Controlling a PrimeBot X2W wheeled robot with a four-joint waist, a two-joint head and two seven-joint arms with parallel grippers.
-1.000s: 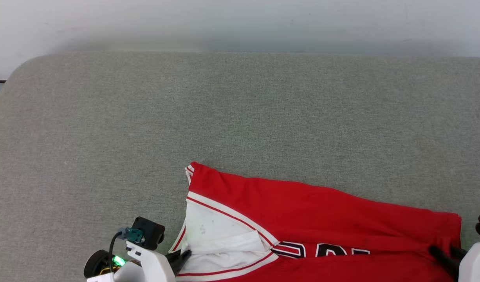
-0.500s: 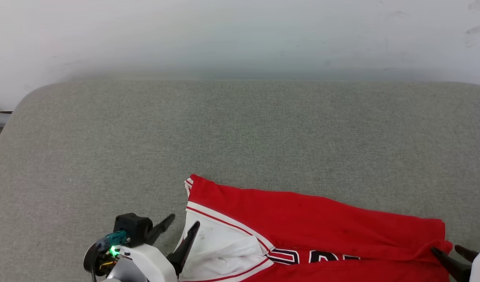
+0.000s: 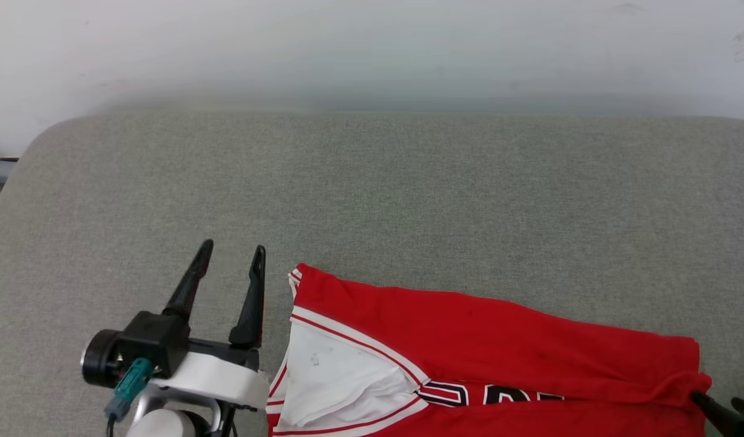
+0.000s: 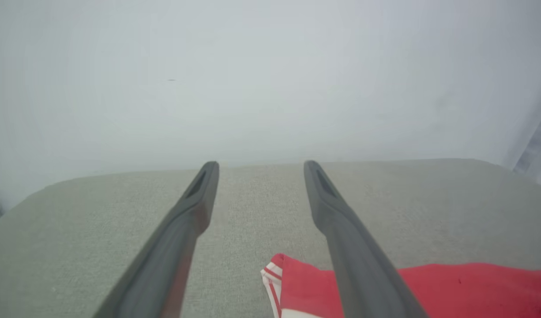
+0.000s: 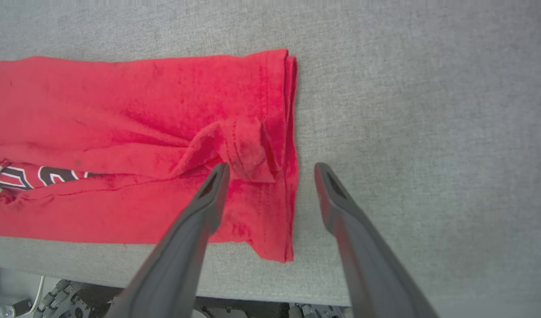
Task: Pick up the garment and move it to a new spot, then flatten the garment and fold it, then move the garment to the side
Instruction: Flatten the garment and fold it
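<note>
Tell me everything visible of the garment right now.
The garment is a red jersey of soft-looking knit, folded into a long band at the near edge of the grey surface. White sleeve with red-white trim at its left end; black white-edged lettering partly showing; right hem end rumpled. The left end effector and right end effector are open, gripping nothing.

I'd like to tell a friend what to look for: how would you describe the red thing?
Find the wide grey cushion below the white wall. On its near edge, right of centre, lies a shirt, folded lengthwise. It is bright red with a white striped-trim sleeve and black lettering.
</note>
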